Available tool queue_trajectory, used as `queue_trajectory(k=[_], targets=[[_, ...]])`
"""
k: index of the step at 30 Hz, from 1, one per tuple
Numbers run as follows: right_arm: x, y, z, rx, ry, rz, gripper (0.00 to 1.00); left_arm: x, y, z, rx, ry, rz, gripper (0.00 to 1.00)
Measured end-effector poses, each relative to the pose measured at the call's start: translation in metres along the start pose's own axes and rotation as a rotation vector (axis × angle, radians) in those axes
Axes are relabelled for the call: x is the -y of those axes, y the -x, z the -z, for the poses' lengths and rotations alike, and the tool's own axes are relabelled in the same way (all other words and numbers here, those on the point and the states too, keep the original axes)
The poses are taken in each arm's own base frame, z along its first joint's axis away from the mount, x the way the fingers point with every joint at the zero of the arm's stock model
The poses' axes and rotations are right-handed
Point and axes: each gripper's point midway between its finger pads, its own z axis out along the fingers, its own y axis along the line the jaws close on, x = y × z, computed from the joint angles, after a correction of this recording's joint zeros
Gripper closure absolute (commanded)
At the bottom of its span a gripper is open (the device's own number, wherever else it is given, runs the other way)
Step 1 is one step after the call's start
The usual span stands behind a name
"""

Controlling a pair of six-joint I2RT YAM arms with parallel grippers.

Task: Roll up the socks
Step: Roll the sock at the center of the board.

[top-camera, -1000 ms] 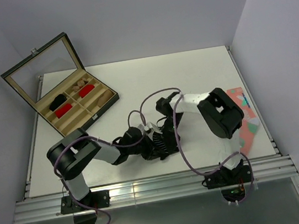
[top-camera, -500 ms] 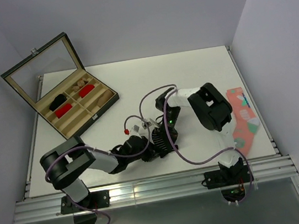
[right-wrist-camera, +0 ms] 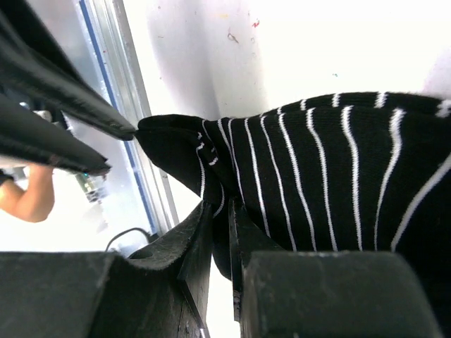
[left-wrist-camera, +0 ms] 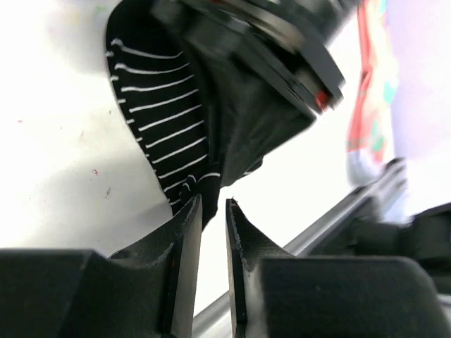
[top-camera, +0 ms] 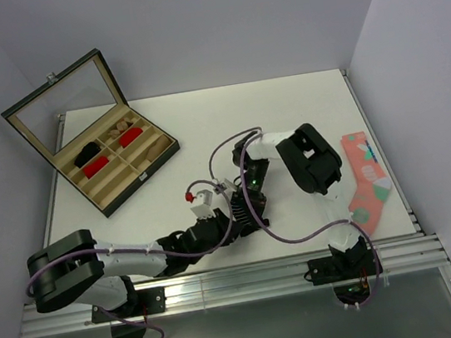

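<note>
Between the jaws of the right gripper (right-wrist-camera: 220,211), a fold of the black striped sock (right-wrist-camera: 317,176) is pinched tight, and the rest of it bunches on the table (top-camera: 284,110) just beyond them. Its free corner pokes out toward the left gripper (left-wrist-camera: 213,204), whose jaws stand slightly apart with nothing in the gap; the corner only brushes one fingertip. I judge that closing there could catch air, letting the loose end flop and any roll slacken. The two grippers sit near each other, so a bump is possible. The tan sock is in the open box; a coral sock (top-camera: 365,174) lies well apart
</note>
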Motion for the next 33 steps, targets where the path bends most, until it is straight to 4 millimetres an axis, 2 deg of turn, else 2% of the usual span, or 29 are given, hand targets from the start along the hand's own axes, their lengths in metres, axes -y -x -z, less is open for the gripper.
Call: queue_trajectory(k=[5,10,15,19,27,33], targets=[[0.000,-0.001,-0.001,-0.021,0.039,-0.047,0.81,0.008,-0.003,0.004,0.019,-0.028,-0.295,0.71],[-0.001,-0.003,-0.002,-0.039,0.067,-0.079,0.82,0.010,-0.005,0.001,0.008,-0.060,-0.507,0.66],[-0.002,-0.005,-0.003,-0.049,0.084,-0.101,0.81,0.014,-0.016,-0.009,-0.051,-0.109,-0.661,0.65],[-0.002,-0.005,-0.003,-0.050,0.084,-0.102,0.82,0.016,-0.020,-0.015,-0.089,-0.154,-0.721,0.65],[-0.002,-0.005,-0.003,-0.052,0.083,-0.105,0.82,0.004,-0.013,-0.027,-0.147,-0.186,-0.748,0.65],[-0.002,-0.005,-0.003,-0.051,0.083,-0.105,0.82,0.001,-0.023,-0.031,-0.210,-0.235,-0.748,0.65]])
